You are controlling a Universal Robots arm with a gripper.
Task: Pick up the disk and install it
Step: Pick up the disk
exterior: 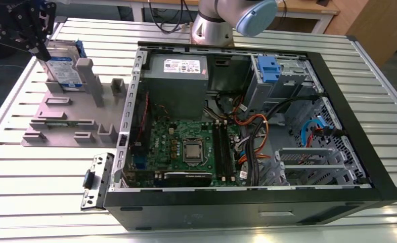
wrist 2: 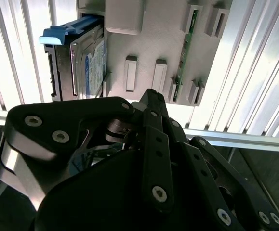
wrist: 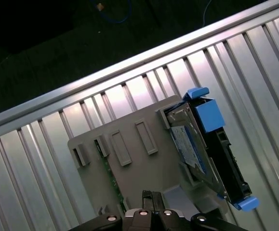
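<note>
The disk [exterior: 67, 71] stands on edge in a slot of the grey holder plate [exterior: 63, 119], on the exterior view's left beside the computer case. It is silver with a white-and-blue label and a blue bracket. Both wrist views show the disk [wrist 2: 84, 62] [wrist: 204, 149] from above, still seated in the holder [wrist: 129, 159]. My black gripper [exterior: 42, 53] hangs over the holder's far end, just beside the disk's top edge. Its fingertips [wrist 2: 151, 96] [wrist: 152, 202] are pressed together with nothing between them, apart from the disk.
The open computer case [exterior: 360, 126] lies on the slatted metal table [exterior: 380, 55], with a grey power-supply box [exterior: 178, 71], the motherboard and a drive cage with a blue latch [exterior: 269, 68]. A loose metal bracket [exterior: 97, 179] lies by the case's near left corner.
</note>
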